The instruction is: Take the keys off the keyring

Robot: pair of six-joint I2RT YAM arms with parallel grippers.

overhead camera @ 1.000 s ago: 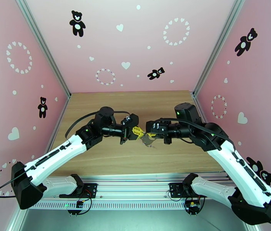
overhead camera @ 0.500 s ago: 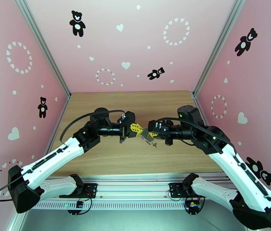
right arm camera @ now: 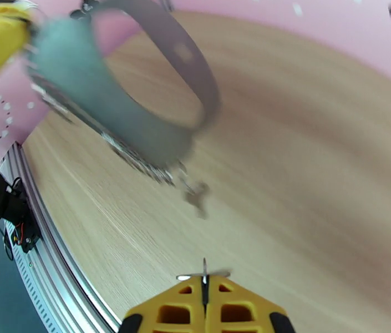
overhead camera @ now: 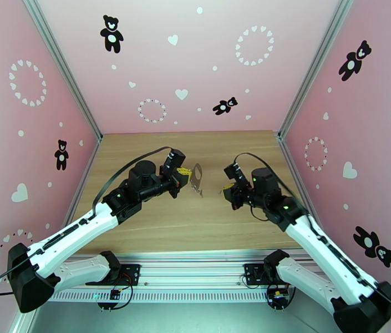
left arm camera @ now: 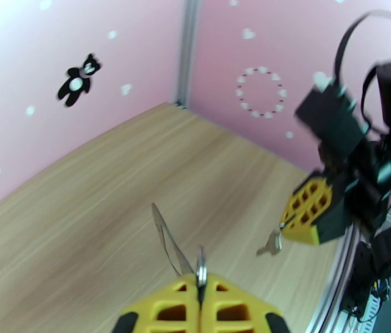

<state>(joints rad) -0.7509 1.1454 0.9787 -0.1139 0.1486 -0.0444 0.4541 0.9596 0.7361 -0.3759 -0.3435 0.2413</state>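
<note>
My left gripper [overhead camera: 186,174] is shut on the rim of the keyring [overhead camera: 197,177], a thin grey oval loop held on edge above the table. In the left wrist view the keyring [left arm camera: 168,240] rises from between the closed yellow fingers [left arm camera: 162,312]. A short chain hangs under the keyring [right arm camera: 140,101], with one small key [right arm camera: 197,196] dangling from it. My right gripper [overhead camera: 229,190] stands apart to the right, shut on another small key [right arm camera: 203,274]. That key [left arm camera: 270,245] also pokes out below the right gripper [left arm camera: 298,223] in the left wrist view.
The wooden table [overhead camera: 195,228] is walled by pink panels on three sides. An aluminium rail [overhead camera: 195,262] with both arm bases runs along the near edge. A hand's width of open air separates the two grippers.
The two grippers, close together a second ago, have pulled apart. The left one carried the keyring up and left; the right one drew back right with a key.
</note>
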